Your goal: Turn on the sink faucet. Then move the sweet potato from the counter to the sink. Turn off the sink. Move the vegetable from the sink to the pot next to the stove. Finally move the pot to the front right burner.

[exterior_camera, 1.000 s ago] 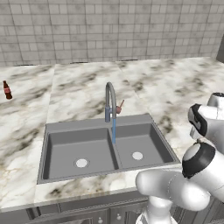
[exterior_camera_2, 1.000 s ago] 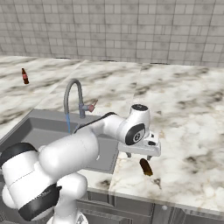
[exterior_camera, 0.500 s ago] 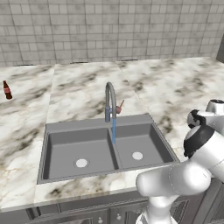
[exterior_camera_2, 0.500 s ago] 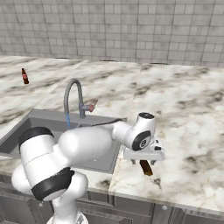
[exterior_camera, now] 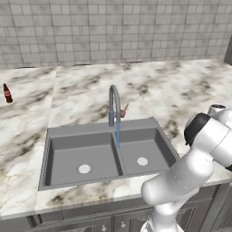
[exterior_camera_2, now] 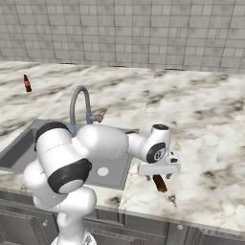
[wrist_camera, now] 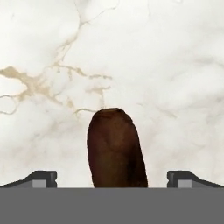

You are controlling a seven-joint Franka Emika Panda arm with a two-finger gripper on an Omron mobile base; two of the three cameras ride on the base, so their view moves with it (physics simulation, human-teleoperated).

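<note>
The sweet potato (exterior_camera_2: 160, 183) is a reddish-brown oblong lump lying on the marble counter (exterior_camera_2: 206, 124), right of the sink (exterior_camera_2: 19, 143) and near the front edge. My gripper (exterior_camera_2: 160, 175) hangs directly over it, pointing down. In the hand view the sweet potato (wrist_camera: 116, 148) lies between the two widely spread fingertips (wrist_camera: 41, 177), untouched by either, so the gripper (wrist_camera: 113, 180) is open. The sink faucet (exterior_camera: 115, 105) stands behind the double sink (exterior_camera: 63, 136), and a thin blue stream of water (exterior_camera: 118, 136) falls from its spout. The pot and the stove are out of view.
A dark red bottle (exterior_camera: 7, 93) stands on the counter far to the left. A tiled wall (exterior_camera: 113, 31) closes off the back. My white arm (exterior_camera_2: 95, 143) stretches across the sink's right bowl. The counter's front edge (exterior_camera_2: 191, 217) runs just in front of the sweet potato.
The hand has dropped a little closer onto the sweet potato, and the arm's elbow has swung higher over the sink. The sweet potato has not moved, and the jaws stay wide.
</note>
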